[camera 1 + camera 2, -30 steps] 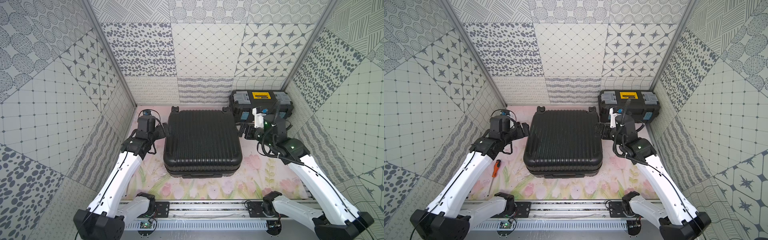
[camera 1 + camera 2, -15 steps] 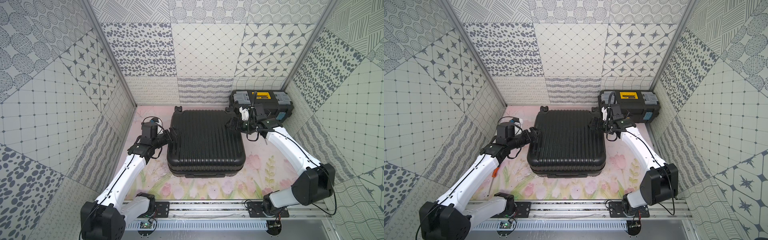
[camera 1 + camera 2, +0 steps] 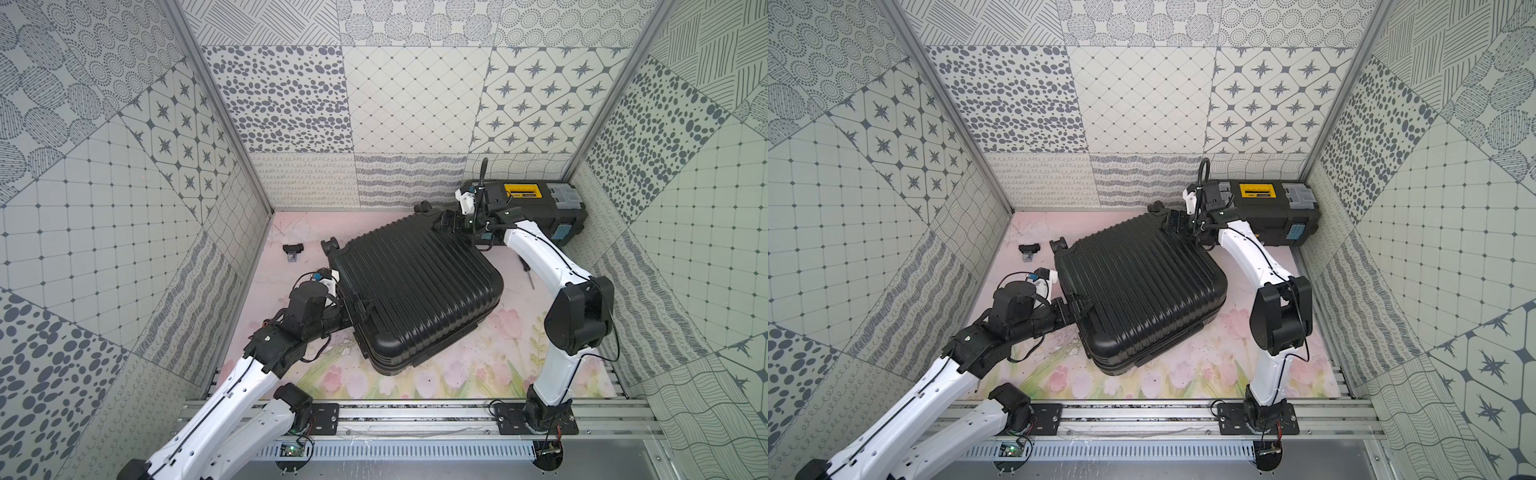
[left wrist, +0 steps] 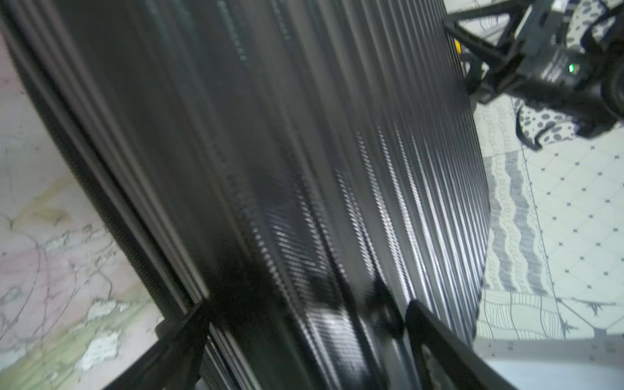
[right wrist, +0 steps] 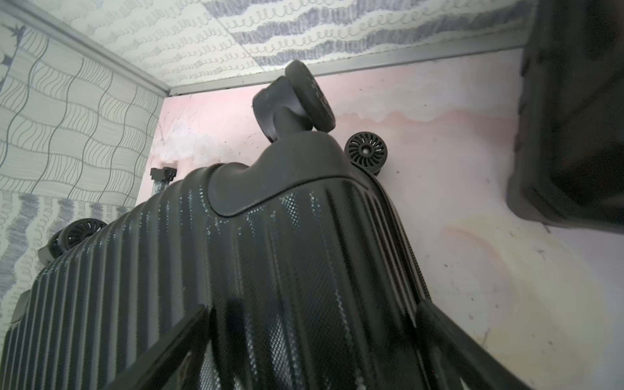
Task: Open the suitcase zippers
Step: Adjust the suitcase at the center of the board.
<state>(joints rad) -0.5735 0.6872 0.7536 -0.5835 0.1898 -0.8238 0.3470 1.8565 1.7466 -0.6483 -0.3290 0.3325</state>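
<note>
no text, brand or number can be read in any view. the only label-like marks are on the toolbox (image 3: 552,216). a yellow panel (image 3: 522,192) in the middle of its lid carries dark print, visible in both top views but too small to make out. a blue sticker (image 3: 562,232) on its front side, at the end farthest from the suitcase (image 3: 415,286), is just as illegible. the suitcase shell shows only ribs and a fine woven texture.

The black ribbed hard-shell suitcase (image 3: 415,291) lies centred on the counter (image 3: 469,365); the black yellow-handled toolbox (image 3: 540,208) sits in the far right corner, a small black clip (image 3: 293,249) near the far left.
</note>
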